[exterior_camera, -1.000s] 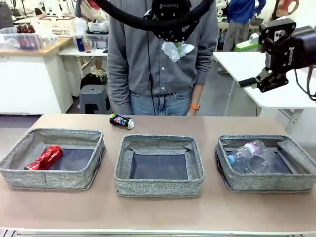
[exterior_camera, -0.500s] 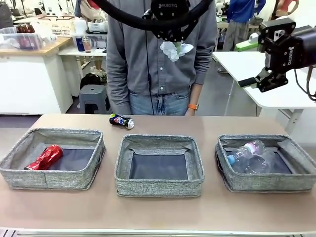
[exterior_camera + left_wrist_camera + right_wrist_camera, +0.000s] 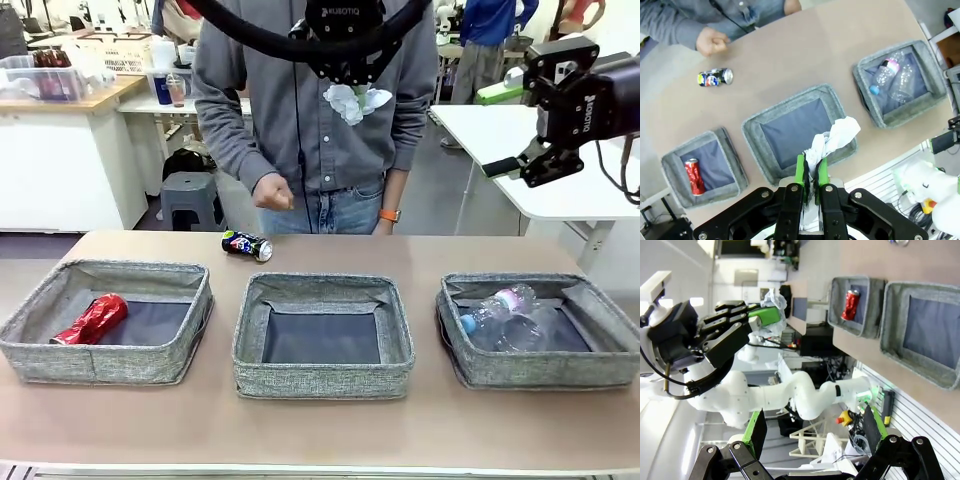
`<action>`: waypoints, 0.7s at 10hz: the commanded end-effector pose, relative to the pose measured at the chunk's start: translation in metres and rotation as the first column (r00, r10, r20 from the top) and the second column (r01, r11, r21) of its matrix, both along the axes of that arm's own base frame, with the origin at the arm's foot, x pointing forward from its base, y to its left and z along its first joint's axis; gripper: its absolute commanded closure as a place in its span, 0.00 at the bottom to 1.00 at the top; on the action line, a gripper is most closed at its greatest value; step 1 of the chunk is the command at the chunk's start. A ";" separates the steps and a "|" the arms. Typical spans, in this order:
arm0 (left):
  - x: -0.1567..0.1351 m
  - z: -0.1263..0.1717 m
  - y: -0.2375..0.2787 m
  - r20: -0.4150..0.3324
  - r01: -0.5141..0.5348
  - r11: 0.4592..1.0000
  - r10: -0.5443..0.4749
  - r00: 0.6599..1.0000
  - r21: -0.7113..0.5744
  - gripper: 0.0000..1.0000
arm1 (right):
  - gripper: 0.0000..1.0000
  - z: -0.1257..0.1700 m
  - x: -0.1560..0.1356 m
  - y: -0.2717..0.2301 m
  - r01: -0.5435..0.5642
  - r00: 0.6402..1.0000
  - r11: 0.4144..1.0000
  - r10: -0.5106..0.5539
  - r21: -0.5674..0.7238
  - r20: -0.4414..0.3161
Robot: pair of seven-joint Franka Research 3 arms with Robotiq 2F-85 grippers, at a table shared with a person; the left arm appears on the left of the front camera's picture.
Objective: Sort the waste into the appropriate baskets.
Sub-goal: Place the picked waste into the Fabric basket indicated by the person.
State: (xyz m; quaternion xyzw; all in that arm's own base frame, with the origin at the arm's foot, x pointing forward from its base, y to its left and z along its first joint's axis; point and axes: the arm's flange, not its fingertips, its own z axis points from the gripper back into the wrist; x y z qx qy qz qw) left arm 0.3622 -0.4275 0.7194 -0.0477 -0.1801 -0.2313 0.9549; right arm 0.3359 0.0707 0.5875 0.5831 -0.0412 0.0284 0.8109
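Observation:
High over the middle basket (image 3: 322,380), my left gripper (image 3: 346,82) is shut on the white paper ball (image 3: 350,101). From the left wrist, the ball (image 3: 834,139) sticks out of the green fingertips (image 3: 800,172) above that basket (image 3: 754,142). At the upper right my right gripper (image 3: 500,130) hangs open and holds nothing. A red can (image 3: 91,319) lies in the left basket (image 3: 100,362), and clear bottles (image 3: 503,312) lie in the right basket (image 3: 540,370). A dark can (image 3: 246,244) rests on its side on the table behind the baskets.
A person stands at the far edge with a fist (image 3: 272,192) held just above the dark can (image 3: 715,77). A bare strip of table (image 3: 320,430) runs in front of the baskets. A white table (image 3: 500,130) stands behind on the right.
The person's fist has come up in front of the body, over the dark can. Both arms and the paper ball have stayed where they were.

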 end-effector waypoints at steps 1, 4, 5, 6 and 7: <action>-0.005 -0.003 0.007 0.017 -0.008 1.000 0.008 1.000 0.015 0.94 | 0.00 0.003 0.001 0.000 -0.002 1.000 1.000 0.002 0.013 0.009; -0.005 -0.003 0.007 0.017 -0.008 1.000 0.008 1.000 0.015 0.94 | 0.00 0.003 0.001 0.000 -0.002 1.000 1.000 0.002 0.013 0.009; -0.005 -0.003 0.007 0.017 -0.008 1.000 0.008 1.000 0.015 0.94 | 0.00 0.003 0.001 0.000 -0.002 1.000 1.000 0.002 0.013 0.009; -0.005 -0.003 0.007 0.017 -0.008 1.000 0.008 1.000 0.015 0.94 | 0.00 0.003 0.001 0.000 -0.002 1.000 1.000 0.002 0.013 0.009; -0.005 -0.003 0.007 0.017 -0.008 1.000 0.008 1.000 0.015 0.94 | 0.00 0.003 0.001 0.000 -0.002 1.000 1.000 0.002 0.013 0.009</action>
